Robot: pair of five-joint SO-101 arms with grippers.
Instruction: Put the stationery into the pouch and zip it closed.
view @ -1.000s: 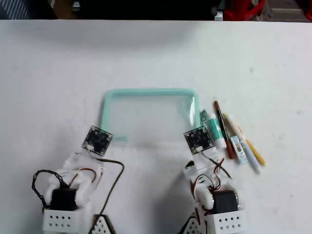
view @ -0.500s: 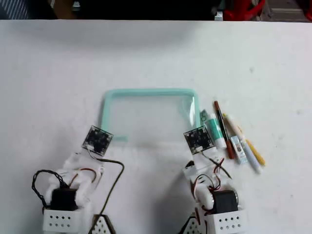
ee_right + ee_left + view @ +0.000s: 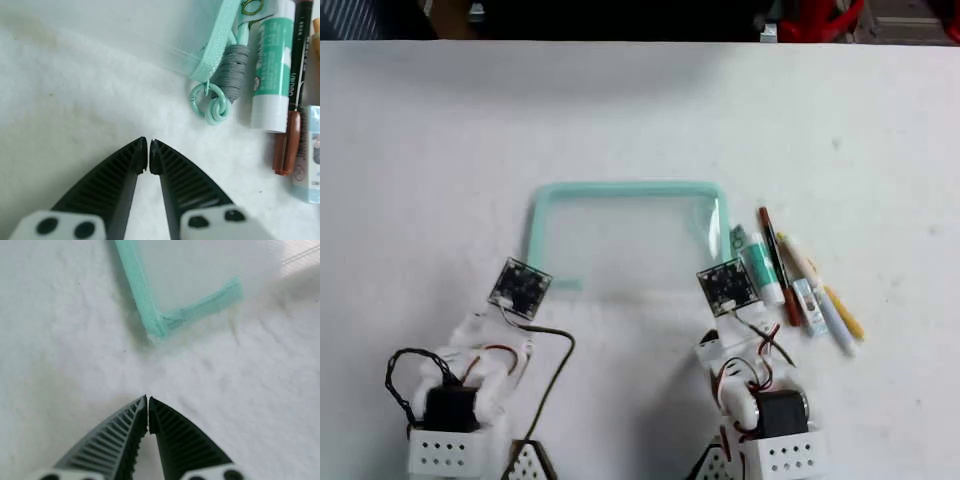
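Firstly, pouch: clear flat pouch with mint-green edging (image 3: 625, 190) lay mid-table on the white tabletop (image 3: 440, 130), long side running left to right, holding nothing that could be made out; near-left corner (image 3: 150, 322) and near-right corner (image 3: 220, 30) showed in the wrist views.
Zip pull: mint-green rings on a grey wound cord (image 3: 215, 102) rested on the table at the pouch's near-right corner, joined to the edging, just left of the glue stick.
Stationery: lay outside the pouch, in a loose slanted row just to its right.
Glue stick: white tube with a teal label (image 3: 762, 270) (image 3: 272, 65), closest to the pouch.
Brown pen: slim dark pen with a brown cap (image 3: 778, 262) (image 3: 286, 150), lay along the glue stick's right side.
Blue block: small pale-blue rectangular item (image 3: 809, 303) (image 3: 307, 150), just right of the brown pen; kind could not be told.
Pale pen: long cream-white pen (image 3: 798, 262), slanted near-right past the blue block.
Yellow marker: short yellow marker (image 3: 850, 322), farthest right, touching the pale pen.
Left gripper: dark ribbed gripper (image 3: 148, 400) hung over bare table just near of the pouch's near-left corner, tips pressed together, pinching nothing.
Right gripper: matching dark gripper (image 3: 149, 143) hung just near of the pouch's near-right corner, close to the zip pull, tips all but touching, pinching nothing.
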